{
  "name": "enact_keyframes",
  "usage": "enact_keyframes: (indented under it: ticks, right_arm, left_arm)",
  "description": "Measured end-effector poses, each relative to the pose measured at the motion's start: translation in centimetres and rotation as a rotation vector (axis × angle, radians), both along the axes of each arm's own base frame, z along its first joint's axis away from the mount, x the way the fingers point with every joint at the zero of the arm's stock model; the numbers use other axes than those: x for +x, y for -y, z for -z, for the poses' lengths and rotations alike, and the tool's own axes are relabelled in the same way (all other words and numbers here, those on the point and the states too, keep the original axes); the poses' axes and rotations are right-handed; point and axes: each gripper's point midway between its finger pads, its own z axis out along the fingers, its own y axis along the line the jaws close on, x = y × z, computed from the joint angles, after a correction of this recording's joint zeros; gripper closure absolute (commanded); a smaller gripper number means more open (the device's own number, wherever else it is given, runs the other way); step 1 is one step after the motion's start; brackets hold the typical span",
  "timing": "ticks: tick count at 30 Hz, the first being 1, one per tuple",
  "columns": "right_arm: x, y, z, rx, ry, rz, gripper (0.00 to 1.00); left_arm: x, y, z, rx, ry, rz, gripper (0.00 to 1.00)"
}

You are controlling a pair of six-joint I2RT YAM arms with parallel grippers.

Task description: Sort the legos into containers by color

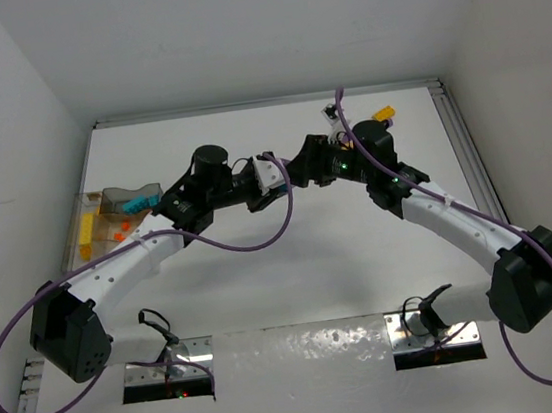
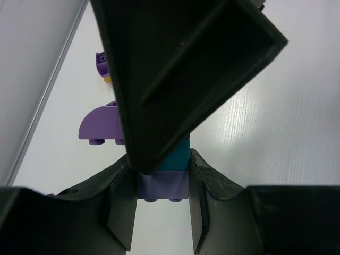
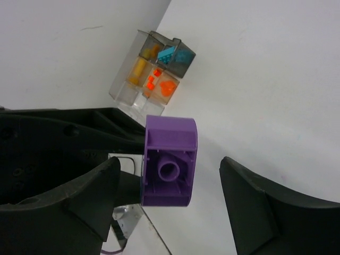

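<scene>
Overhead and wrist views of a white table point(image 1: 366, 286) with both arms reaching inward. The left arm point(image 1: 113, 272) and right arm point(image 1: 459, 219) meet above the middle of the table, gripper tip to gripper tip.

Left gripper point(image 2: 160, 178): the jaws are drawn in narrow and press on both sides of a stack point(image 2: 164, 178) of legos. The stack is a pale purple brick nearer the wrist, studs toward the camera, with a teal brick joined beyond it. One finger of the right gripper point(image 3: 170, 164) crosses over the far end of the stack and hides it.

Right gripper: the jaws stand wide apart and clamp nothing. A purple brick point(image 3: 169, 162), hollow underside toward the camera, lies between them. It sits clear of both fingers. It is joined to the stack.

The tray point(image 1: 82, 200) sits at the table's left edge, well apart from the grippers. Teal legos point(image 3: 172, 54), yellow legos point(image 3: 139, 69) and orange legos point(image 3: 159, 85) lie in separate compartments.

A curved purple brick is up in the air with the stack. Loose on the table are a small purple piece point(image 2: 101, 62) beyond it and a yellow brick point(image 1: 382, 113) near the far right edge.
</scene>
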Motion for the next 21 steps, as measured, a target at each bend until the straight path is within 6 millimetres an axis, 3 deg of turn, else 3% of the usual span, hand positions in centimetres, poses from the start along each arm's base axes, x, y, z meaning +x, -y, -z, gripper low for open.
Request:
enact_keyframes:
  ticks: [3, 4, 10, 12, 13, 14, 15, 16, 18, 19, 21]
  right_arm:
    - [-0.27, 0.03, 0.37, -0.010, -0.013, -0.009, 0.37]
    - [-0.34, 0.02, 0.43, -0.011, -0.016, -0.012, 0.47]
    - [-0.67, -0.19, 0.41, -0.002, -0.026, -0.032, 0.52]
    - [-0.80, -0.28, 0.47, -0.001, -0.029, -0.042, 0.68]
    - [-0.88, -0.39, 0.40, 0.005, -0.032, -0.048, 0.83]
    - [-0.83, -0.40, 0.34, 0.008, -0.032, -0.046, 0.90]
    - [-0.83, -0.41, 0.34, 0.010, -0.035, -0.045, 0.94]
    - [-0.80, -0.40, 0.35, 0.011, -0.036, -0.044, 1.00]
    - [-0.81, -0.45, 0.25, 0.018, -0.040, -0.045, 1.00]
    - [-0.81, -0.48, 0.18, 0.021, -0.039, -0.045, 1.00]
    - [-0.73, -0.53, -0.04, 0.031, -0.033, -0.045, 1.00]
  left_arm:
    - [0.25, -0.06, -0.13, -0.001, 0.009, -0.011, 1.00]
    - [0.32, -0.06, -0.18, -0.002, 0.013, -0.013, 1.00]
    - [0.77, -0.06, -0.58, -0.010, 0.034, -0.028, 1.00]
    - [0.89, -0.12, -0.60, -0.009, 0.037, -0.035, 1.00]
    - [0.92, -0.15, -0.58, -0.008, 0.037, -0.037, 1.00]
    - [0.95, -0.17, -0.53, -0.006, 0.040, -0.037, 1.00]
    - [0.97, -0.19, -0.53, -0.005, 0.041, -0.039, 0.90]
    - [1.01, -0.19, -0.56, -0.006, 0.043, -0.040, 0.56]
    - [1.02, -0.17, -0.60, -0.004, 0.051, -0.035, 0.30]
    - [0.99, -0.18, -0.54, 0.001, 0.056, -0.029, 0.12]
    - [0.87, -0.35, -0.17, 0.019, 0.056, -0.024, 0.05]
